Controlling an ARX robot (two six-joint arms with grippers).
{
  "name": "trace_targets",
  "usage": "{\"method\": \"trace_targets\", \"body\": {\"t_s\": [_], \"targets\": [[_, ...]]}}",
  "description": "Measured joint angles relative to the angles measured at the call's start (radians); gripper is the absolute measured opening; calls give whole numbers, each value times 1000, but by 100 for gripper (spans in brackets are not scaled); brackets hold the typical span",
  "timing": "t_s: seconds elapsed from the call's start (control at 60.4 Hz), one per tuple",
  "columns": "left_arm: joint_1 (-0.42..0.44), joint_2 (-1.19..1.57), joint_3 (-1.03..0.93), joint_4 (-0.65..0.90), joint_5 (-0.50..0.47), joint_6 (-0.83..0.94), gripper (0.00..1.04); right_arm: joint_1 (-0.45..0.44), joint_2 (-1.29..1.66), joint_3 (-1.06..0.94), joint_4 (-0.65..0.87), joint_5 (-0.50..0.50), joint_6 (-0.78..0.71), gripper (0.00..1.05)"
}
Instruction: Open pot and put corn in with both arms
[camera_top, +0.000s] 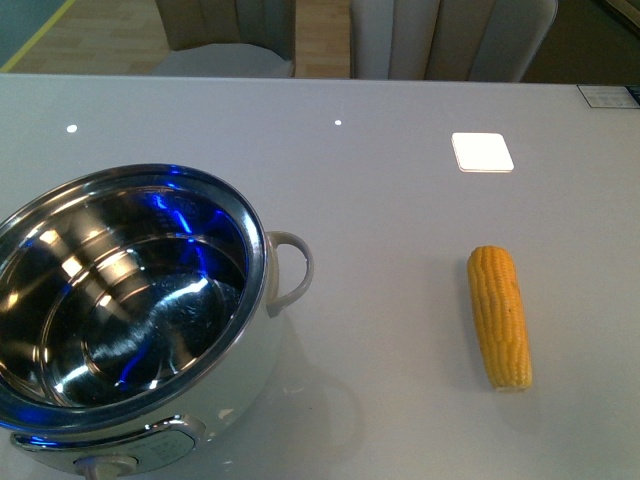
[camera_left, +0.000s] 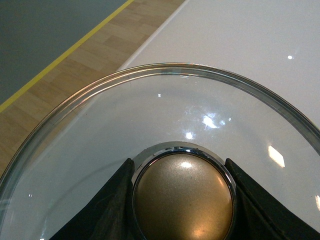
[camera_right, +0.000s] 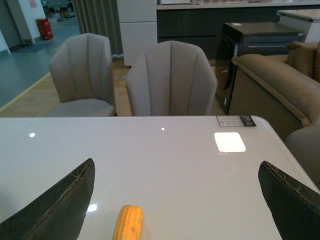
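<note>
Front view: large round white electric pot, shiny steel inside (camera_top: 130, 300), lidless, at left of grey counter (camera_top: 380, 200). Husked yellow corn cob (camera_top: 500, 316) lies well to its right.

Left wrist view: left gripper (camera_left: 182, 202) clamped on metallic gold knob (camera_left: 182, 187) of glass lid (camera_left: 150, 115).

Right wrist view: right gripper (camera_right: 176, 167) spread wide, cob ahead, apart from it. Cob likely stiff, light, apt to roll; grip mid-length.

The white table (camera_top: 380, 230) bears the lidless pot (camera_top: 256, 262) at left, the corn (camera_top: 500, 315) lying well apart rightward.

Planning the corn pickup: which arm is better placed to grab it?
Right. The left gripper is shut on the lid, while the right gripper is open with the corn ahead of it.
</note>
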Motion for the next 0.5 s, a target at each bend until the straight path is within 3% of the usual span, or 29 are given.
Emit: {"method": "trace_targets", "body": {"t_s": [0.497], "targets": [[-59,160,120,13,7,-1,45,0,0,0,0,0,0,96]]}}
